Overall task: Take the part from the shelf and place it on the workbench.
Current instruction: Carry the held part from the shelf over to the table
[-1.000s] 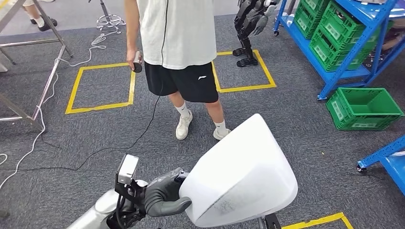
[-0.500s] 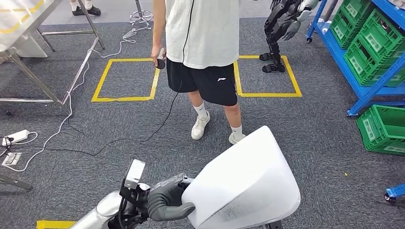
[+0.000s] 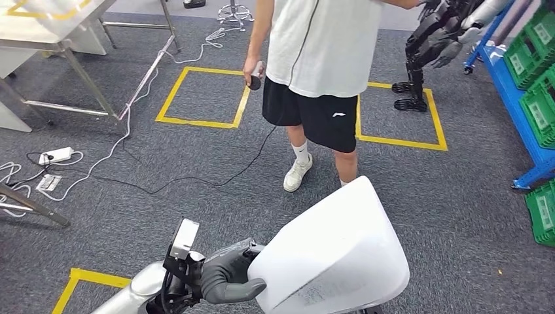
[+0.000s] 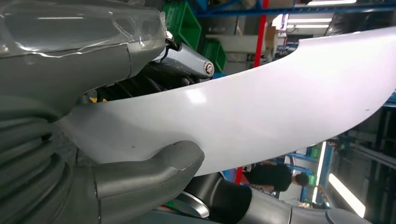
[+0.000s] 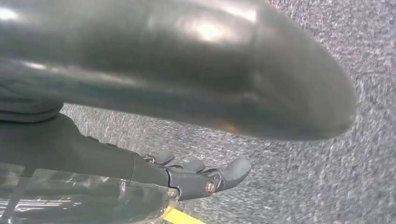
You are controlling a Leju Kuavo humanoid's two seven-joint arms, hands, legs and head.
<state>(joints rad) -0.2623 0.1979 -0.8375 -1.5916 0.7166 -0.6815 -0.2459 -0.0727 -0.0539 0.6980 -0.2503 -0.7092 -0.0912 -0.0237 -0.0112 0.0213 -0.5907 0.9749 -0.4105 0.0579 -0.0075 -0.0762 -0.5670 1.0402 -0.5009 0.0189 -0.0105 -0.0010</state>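
We carry the white part (image 3: pixel 330 255) low in front, above the grey carpet (image 3: pixel 131 196): our left hand (image 3: pixel 226 275) grips its left edge, our right hand (image 5: pixel 205 175) is open and empty. A person (image 3: pixel 321 72) stands ahead.

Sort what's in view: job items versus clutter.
Job: white part, held by the left hand; right hand empty.

Clutter: person, power strip, green crates, blue shelf, standing robot, yellow floor tape.

Probably a robotics lab: taped floor squares (image 3: pixel 199 96), blue shelving (image 3: pixel 517 85), another humanoid (image 3: pixel 432 46).
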